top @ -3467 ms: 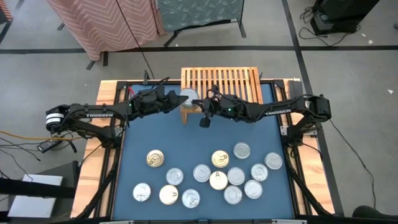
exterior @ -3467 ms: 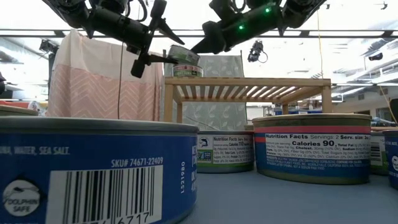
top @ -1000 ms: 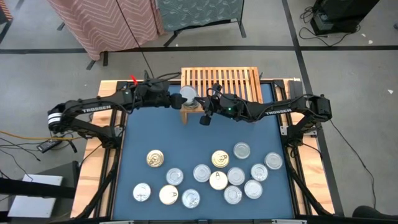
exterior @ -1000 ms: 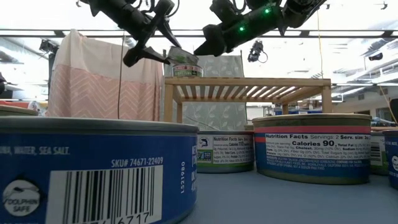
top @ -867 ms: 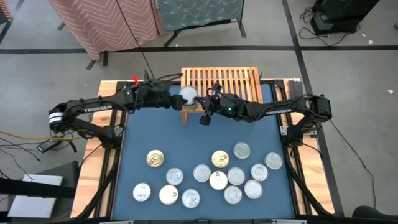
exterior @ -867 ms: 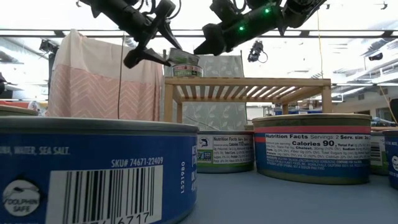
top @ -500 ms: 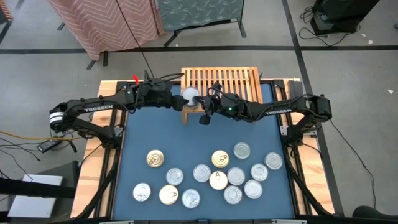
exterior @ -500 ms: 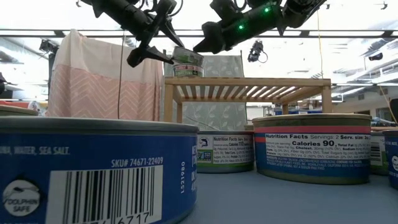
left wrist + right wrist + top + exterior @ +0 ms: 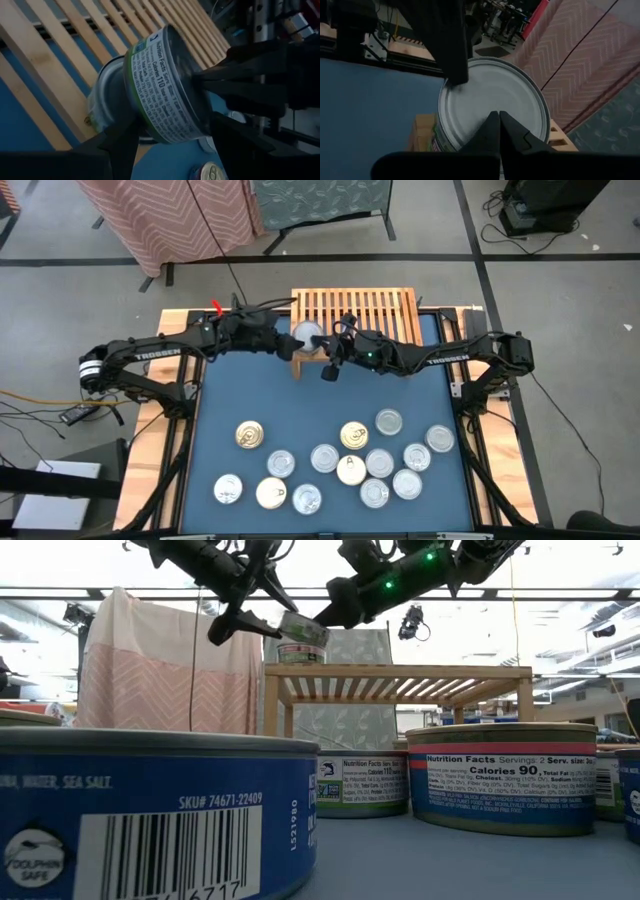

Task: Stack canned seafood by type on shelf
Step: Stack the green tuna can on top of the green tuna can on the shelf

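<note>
Left gripper (image 9: 291,340), arm stretched in from the frame's left, fingers pinching one tilted tin (image 9: 305,334) above another tin (image 9: 301,653) at the shelf's (image 9: 380,308) left front corner, upper centre. Right gripper (image 9: 328,352), arm reaching from the right, fingers pressed together, tips against the held tin's flat silver end. Remaining tins (image 9: 350,436) lay flat on the table (image 9: 220,395), lower frame.

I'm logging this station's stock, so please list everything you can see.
Loose cans: fourteen, mostly silver tops, two gold, two cream; near half of the mat.
Held can: one, silver top, green-edged label; tilted above the shelf's front-left corner.
Lower can: one, silver; on the shelf under the held can.
Shelf: one, light wood, slatted; far edge.
Mat: one, blue; tabletop.
Cloth: one, pink; behind the table.
Left tool: gripping the held can.
Right tool: shut, tip over the held can's lid.
</note>
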### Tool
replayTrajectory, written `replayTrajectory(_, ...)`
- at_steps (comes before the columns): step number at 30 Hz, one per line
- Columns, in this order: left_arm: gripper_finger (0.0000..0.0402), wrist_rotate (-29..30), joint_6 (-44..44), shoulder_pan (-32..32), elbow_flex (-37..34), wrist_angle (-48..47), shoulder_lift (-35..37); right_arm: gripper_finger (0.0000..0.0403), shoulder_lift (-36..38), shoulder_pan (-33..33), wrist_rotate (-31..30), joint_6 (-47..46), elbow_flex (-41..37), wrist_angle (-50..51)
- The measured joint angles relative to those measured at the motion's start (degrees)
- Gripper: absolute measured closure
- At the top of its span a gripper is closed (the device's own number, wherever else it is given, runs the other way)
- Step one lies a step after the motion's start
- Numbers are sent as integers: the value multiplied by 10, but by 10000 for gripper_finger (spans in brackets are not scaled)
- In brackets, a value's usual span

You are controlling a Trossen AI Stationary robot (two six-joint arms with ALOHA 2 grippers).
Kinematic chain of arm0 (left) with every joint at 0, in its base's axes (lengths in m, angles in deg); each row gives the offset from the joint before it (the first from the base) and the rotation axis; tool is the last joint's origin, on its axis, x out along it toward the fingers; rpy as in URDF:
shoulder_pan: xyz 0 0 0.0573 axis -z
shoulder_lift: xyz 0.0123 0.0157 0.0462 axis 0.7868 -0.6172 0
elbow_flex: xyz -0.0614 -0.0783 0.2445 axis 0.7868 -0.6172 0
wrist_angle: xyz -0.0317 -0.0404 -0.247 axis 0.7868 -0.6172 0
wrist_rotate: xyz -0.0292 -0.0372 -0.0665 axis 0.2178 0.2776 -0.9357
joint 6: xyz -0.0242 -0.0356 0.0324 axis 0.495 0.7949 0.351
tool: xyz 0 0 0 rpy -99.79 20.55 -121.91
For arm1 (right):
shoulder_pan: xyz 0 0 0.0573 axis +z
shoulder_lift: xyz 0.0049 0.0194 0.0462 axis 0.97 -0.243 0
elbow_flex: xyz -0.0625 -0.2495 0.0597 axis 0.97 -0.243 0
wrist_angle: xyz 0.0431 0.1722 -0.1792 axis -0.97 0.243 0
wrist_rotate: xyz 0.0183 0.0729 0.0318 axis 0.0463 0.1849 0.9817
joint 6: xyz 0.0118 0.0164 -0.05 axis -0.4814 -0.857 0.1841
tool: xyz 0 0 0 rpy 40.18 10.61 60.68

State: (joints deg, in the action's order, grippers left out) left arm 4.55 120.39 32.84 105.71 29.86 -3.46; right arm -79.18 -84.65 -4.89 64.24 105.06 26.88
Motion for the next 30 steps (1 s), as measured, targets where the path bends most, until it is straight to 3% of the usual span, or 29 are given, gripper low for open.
replayTrajectory(19, 157, -27, -6, -1, 0, 3, 0, 402, 0, 0, -1, -2, 0, 2)
replayTrajectory(30, 106, -54, -17, -3, 0, 9, 0, 402, 0, 0, 17, -13, 0, 2)
